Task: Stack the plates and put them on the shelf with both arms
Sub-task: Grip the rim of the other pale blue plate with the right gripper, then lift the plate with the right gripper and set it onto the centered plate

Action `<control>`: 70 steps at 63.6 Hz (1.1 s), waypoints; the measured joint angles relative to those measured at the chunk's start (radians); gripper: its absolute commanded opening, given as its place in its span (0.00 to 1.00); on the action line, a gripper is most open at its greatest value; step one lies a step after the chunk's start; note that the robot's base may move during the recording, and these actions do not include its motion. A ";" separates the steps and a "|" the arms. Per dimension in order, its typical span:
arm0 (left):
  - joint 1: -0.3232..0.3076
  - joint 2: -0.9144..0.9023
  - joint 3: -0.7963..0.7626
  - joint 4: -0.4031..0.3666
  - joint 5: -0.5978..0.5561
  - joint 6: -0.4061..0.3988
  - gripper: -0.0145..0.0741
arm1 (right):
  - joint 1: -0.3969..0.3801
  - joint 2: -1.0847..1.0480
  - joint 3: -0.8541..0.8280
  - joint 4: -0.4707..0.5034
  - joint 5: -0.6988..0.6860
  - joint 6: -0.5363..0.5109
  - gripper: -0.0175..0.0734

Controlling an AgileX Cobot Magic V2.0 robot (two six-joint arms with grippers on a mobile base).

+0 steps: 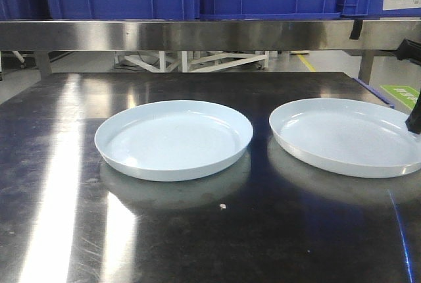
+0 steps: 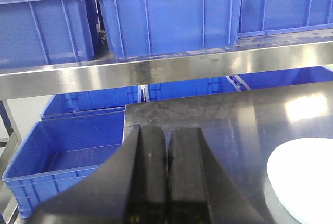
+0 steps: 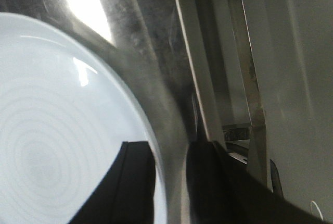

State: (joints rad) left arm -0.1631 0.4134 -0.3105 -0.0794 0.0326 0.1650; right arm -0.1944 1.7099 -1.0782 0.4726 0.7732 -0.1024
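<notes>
In the front view the left plate (image 1: 174, 139) lies flat on the dark table (image 1: 59, 217), centre-left of the frame, well apart from either gripper; your left gripper (image 2: 167, 135), at the bottom of its wrist view, has its fingers pressed together on nothing, with only a plate's edge at the lower right; leave it parked there for now. The right plate (image 1: 345, 135) lies at the right of the front view, near its twin but not touching it; the right gripper (image 3: 169, 153) has its fingers apart astride that plate's rim, one over the inside, the other outside; nothing is pinched yet. Sink until the outer finger gets under the rim, then close gently; the rim is low and looks slick, so lift level and slowly before carrying the plate leftwards over the other one.
</notes>
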 measured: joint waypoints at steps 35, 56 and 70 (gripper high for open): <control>0.000 0.000 0.000 0.000 0.000 0.000 0.26 | 0.039 0.000 0.000 0.000 -0.014 0.000 0.30; 0.000 0.000 0.000 0.000 0.000 0.000 0.26 | 0.037 0.000 0.000 0.000 -0.020 -0.004 0.23; 0.000 0.000 0.000 0.000 0.000 0.000 0.26 | 0.006 -0.065 -0.012 0.000 -0.015 -0.008 0.23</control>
State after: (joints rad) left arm -0.1631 0.4134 -0.3105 -0.0794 0.0326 0.1650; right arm -0.1883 1.6450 -1.0897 0.4726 0.7581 -0.1107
